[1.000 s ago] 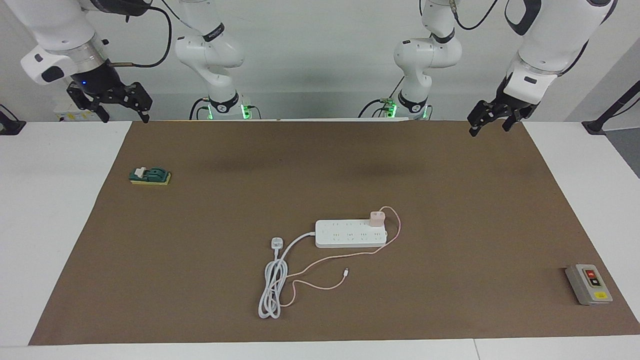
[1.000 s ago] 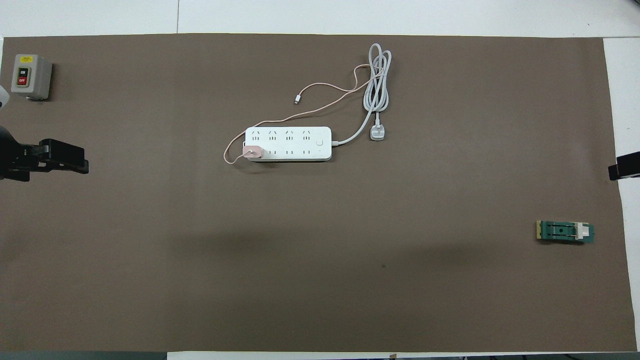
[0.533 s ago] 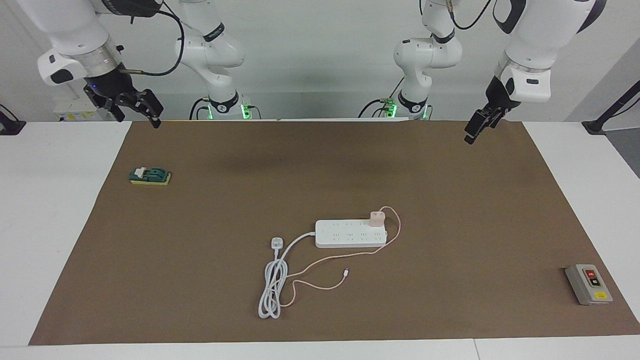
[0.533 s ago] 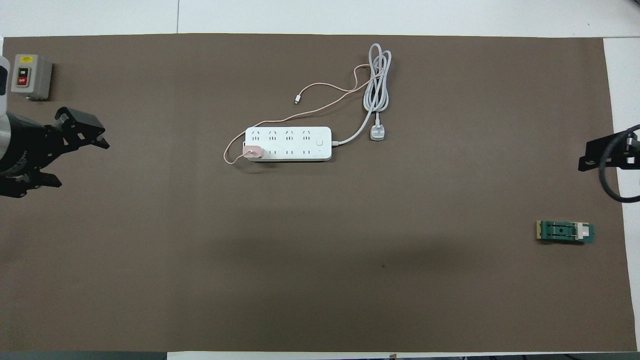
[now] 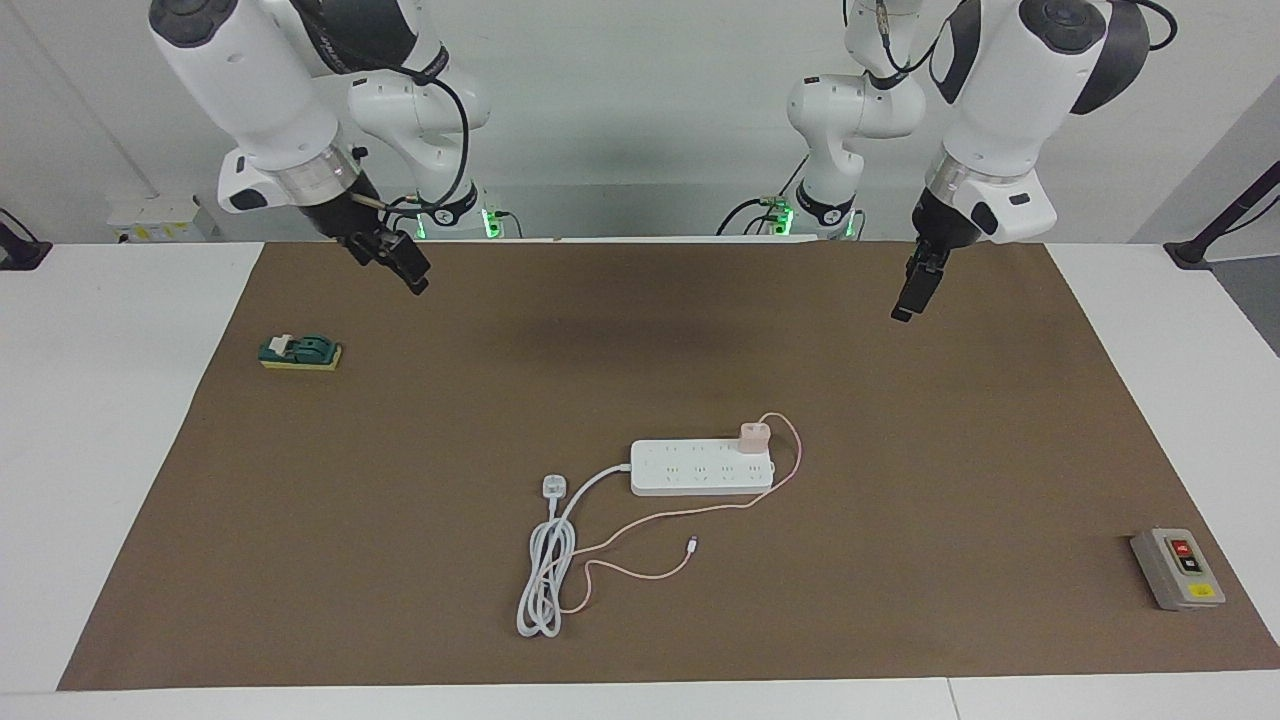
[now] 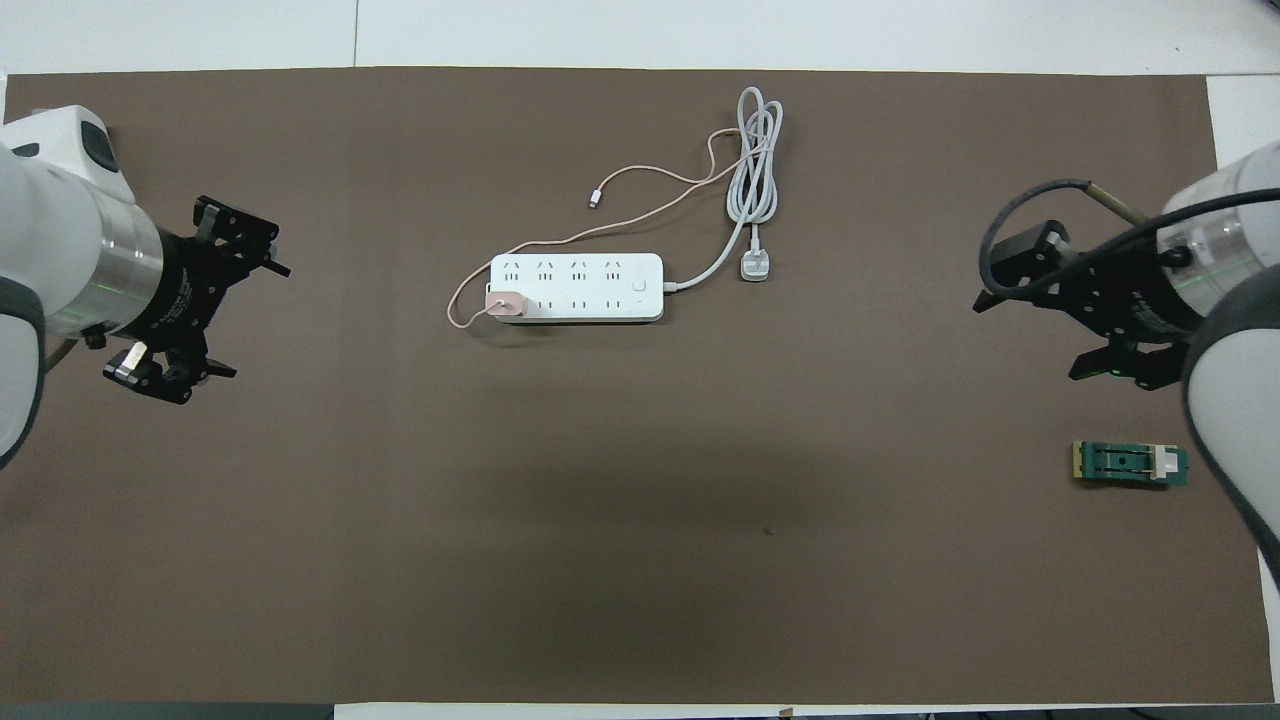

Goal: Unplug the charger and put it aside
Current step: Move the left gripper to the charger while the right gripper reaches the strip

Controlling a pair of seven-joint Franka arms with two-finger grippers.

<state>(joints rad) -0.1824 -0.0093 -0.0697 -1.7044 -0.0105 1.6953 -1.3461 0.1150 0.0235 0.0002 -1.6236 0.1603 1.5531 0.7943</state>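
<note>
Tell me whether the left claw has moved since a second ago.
Yes. In the facing view the left claw has come off the mat's corner at the left arm's end, inward and lower over the mat, toward the power strip.

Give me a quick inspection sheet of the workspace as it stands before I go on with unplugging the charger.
Surface: brown mat over a white table.
Job's things: small pale-pink cube charger plugged into the long white power strip, at its end toward the left arm.
Clutter: green block on a yellow pad; grey switch box.
Grippers: left gripper and right gripper both in the air over the mat, holding nothing.
Cables: thin pink cable loose; thick white cord coiled, its three-pin plug lying free.
Surroundings: nothing seen.
</note>
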